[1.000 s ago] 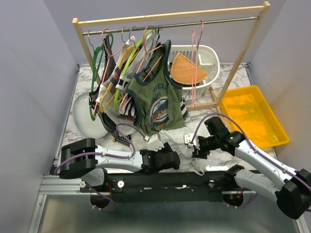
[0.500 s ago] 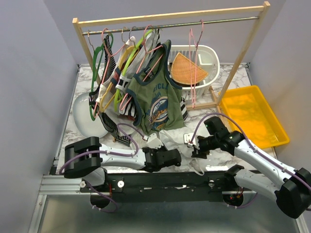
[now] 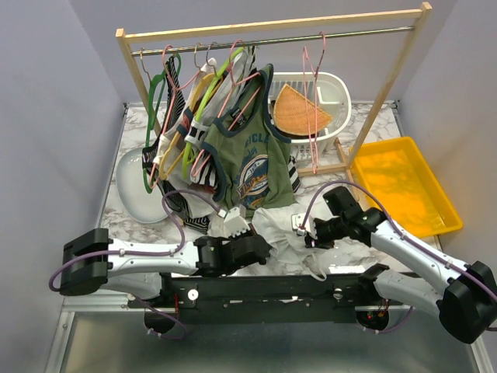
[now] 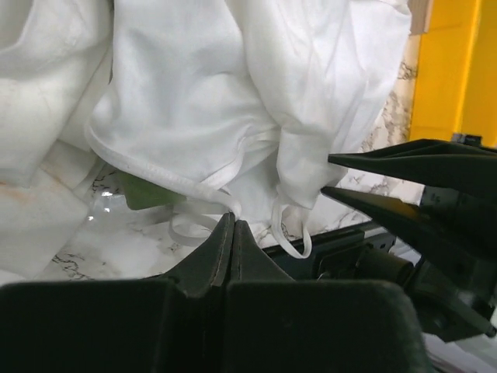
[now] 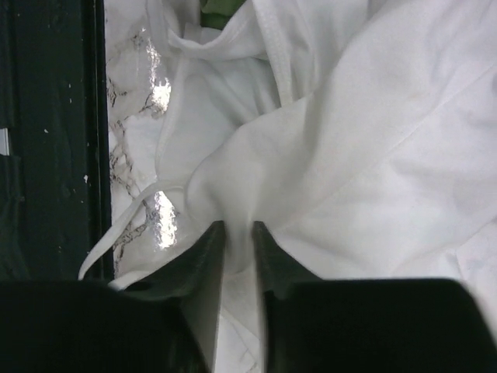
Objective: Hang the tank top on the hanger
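Marbled white-and-grey tabletop (image 3: 116, 225), boxed in by plain grey walls (image 3: 46, 116) at left, right and back, with a black metal frame rail (image 3: 256, 291) along the near edge. At the back, a pale wooden garment rack (image 3: 272, 23). On its bar, a crowded bunch of hangers and garments (image 3: 186, 132) at the left, fronted by an olive-green printed tank top (image 3: 248, 159). Further right, the thin pink wire hanger (image 3: 311, 116) hanging alone, well apart from the cloth below. Behind it, a white slatted basket (image 3: 338, 97) holding an orange woven fan-shaped piece (image 3: 299, 113). Yellow plastic tray (image 3: 396, 186) by the right wall, white oval bowl (image 3: 136, 186) at the left.

Thin white tank top (image 3: 279, 233) (image 4: 194, 93) (image 5: 349, 140) crumpled on the marble at the near edge, between the two arms. Left gripper (image 3: 264, 242) (image 4: 231, 221) pressed fully closed, an edge of that cloth running into its tip, seemingly pinched. Right gripper (image 3: 312, 241) (image 5: 237, 229) nearly closed, a fold of the same cloth in the narrow slit.

Hard to sort: neck, armholes and straps lost among the folds. Lower part of both wrist views blocked by the black gripper bodies. Sliver of green cloth (image 4: 144, 194) half-buried under the white.

One strap loop (image 5: 116, 244) spilling past the table edge onto the black rail. Bare bar on either side of the pink hanger; bare marble in front of the bowl and between basket and tray.
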Robot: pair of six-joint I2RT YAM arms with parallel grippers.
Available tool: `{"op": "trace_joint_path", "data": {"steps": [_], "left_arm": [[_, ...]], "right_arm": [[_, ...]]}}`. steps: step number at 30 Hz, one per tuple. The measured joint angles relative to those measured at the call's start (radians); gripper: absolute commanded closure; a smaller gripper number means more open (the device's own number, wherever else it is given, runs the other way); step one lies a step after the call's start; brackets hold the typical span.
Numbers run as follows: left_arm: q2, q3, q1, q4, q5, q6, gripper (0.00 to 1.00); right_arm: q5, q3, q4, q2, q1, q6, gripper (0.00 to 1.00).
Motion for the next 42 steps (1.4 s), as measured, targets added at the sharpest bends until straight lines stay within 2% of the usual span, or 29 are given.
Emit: {"op": "trace_joint_path", "data": {"steps": [1, 2, 12, 20, 24, 27, 31, 33, 34, 35, 36, 37, 38, 39, 42], "left_arm": [[-0.024, -0.012, 0.0, 0.008, 0.0, 0.023, 1.0], [-0.044, -0.023, 0.0, 0.016, 0.0, 0.044, 1.0], [-0.33, -0.135, 0.06, 0.126, 0.063, 0.386, 1.0], [-0.54, -0.187, 0.127, 0.138, 0.191, 0.614, 1.0], [-0.531, -0.194, 0.146, 0.142, 0.219, 0.684, 1.0], [-0.463, -0.192, 0.151, 0.173, 0.23, 0.732, 1.0], [-0.3, -0.159, 0.164, 0.19, 0.233, 0.804, 1.0], [-0.251, -0.14, 0.169, 0.187, 0.226, 0.825, 0.99], [-0.237, -0.134, 0.17, 0.185, 0.22, 0.833, 0.94], [-0.226, -0.127, 0.171, 0.174, 0.209, 0.84, 0.86], [-0.223, -0.123, 0.171, 0.164, 0.195, 0.85, 0.57], [-0.224, -0.123, 0.171, 0.159, 0.191, 0.85, 0.45], [-0.228, -0.122, 0.171, 0.148, 0.187, 0.858, 0.37], [-0.237, -0.122, 0.173, 0.134, 0.194, 0.869, 0.29], [-0.279, -0.122, 0.174, 0.116, 0.226, 0.888, 0.23]], "right_arm": [[0.003, 0.0, 0.001, 0.003, 0.001, -0.005, 0.88], [0.006, 0.0, 0.002, 0.006, 0.001, 0.0, 0.99], [0.104, 0.008, 0.018, -0.008, -0.014, 0.077, 0.99], [0.196, 0.022, 0.066, -0.232, -0.242, 0.137, 0.99], [0.298, 0.022, 0.112, -0.269, -0.269, 0.166, 0.99], [0.428, 0.022, 0.188, -0.232, -0.276, 0.216, 0.99], [0.548, 0.026, 0.258, -0.156, -0.304, 0.265, 0.99], [0.583, 0.041, 0.274, -0.126, -0.332, 0.291, 0.83], [0.59, 0.052, 0.28, -0.116, -0.354, 0.307, 0.74], [0.59, 0.061, 0.283, -0.113, -0.374, 0.325, 0.54], [0.587, 0.072, 0.283, -0.114, -0.388, 0.333, 0.44], [0.578, 0.079, 0.283, -0.118, -0.403, 0.336, 0.34], [0.561, 0.086, 0.278, -0.126, -0.416, 0.342, 0.22], [0.536, 0.089, 0.267, -0.145, -0.425, 0.346, 0.19], [0.45, 0.105, 0.194, -0.239, -0.432, 0.332, 0.16]]}}
